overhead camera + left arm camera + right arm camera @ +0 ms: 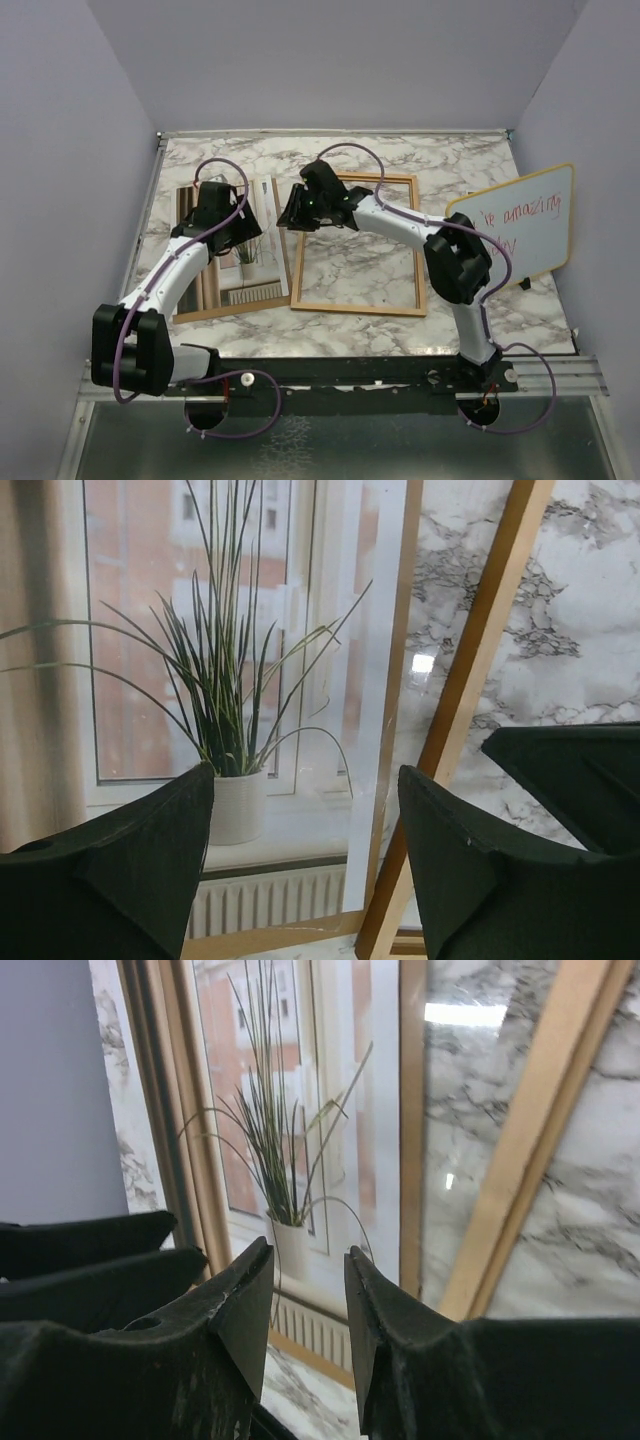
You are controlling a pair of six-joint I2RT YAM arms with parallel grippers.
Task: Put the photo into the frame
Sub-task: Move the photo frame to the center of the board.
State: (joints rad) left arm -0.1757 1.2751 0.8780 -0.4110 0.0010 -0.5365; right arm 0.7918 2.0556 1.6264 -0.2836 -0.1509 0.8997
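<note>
Paper photo (150,680) beneath left pincer (305,775) — jaws apart.

I see the photo (255,280) lying flat on the left half of the marble table. It is a white-bordered print of brown-beige curtains, a window and a grassy green plant in a white pot. The frame (355,308) lies flat just to its right, near the table's middle. It is a thin orange-brown wooden rectangle, with marble visible inside the rim and a glare spot just outside it.
</note>
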